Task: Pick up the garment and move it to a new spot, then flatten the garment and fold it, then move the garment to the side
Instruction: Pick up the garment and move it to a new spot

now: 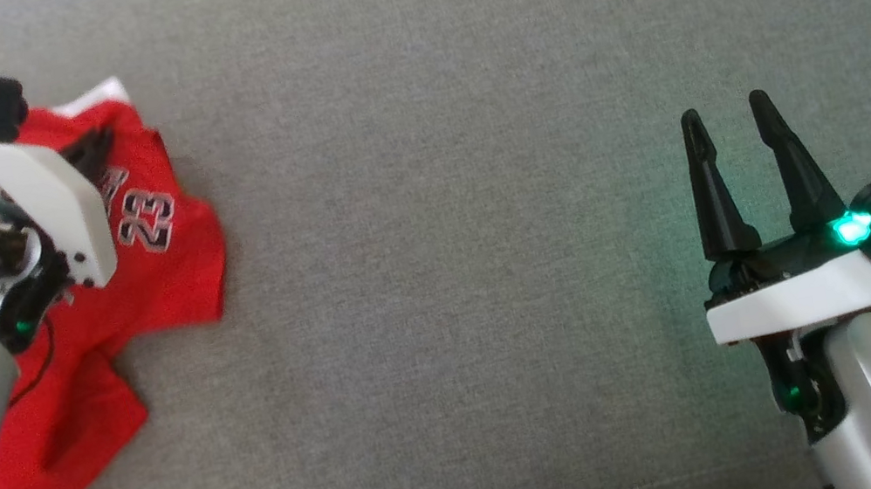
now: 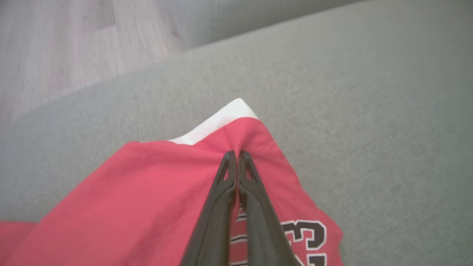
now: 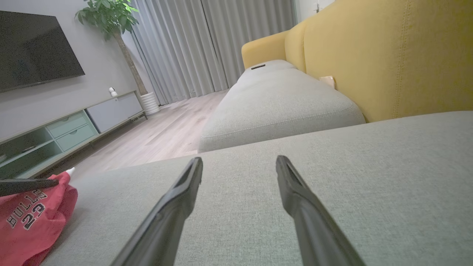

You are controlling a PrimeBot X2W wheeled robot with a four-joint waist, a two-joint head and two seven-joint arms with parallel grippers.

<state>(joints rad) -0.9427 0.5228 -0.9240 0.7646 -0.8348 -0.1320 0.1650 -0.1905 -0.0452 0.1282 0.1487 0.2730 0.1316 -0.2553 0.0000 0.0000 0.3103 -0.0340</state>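
Observation:
The garment is a red jersey with a white trim and the number 23, lying crumpled at the far left of the grey sofa cushion. My left gripper is shut on a fold of the red jersey near its white-trimmed corner; in the head view its fingertips poke out over the cloth. My right gripper stands open over bare cushion at the lower right, far from the jersey. In the right wrist view the open right gripper holds nothing, and the jersey lies at lower left.
The grey cushion stretches wide between the two arms. Its far edge drops to wooden floor. A yellow sofa back rises behind the seat, with a second grey cushion beyond. A TV stand is across the room.

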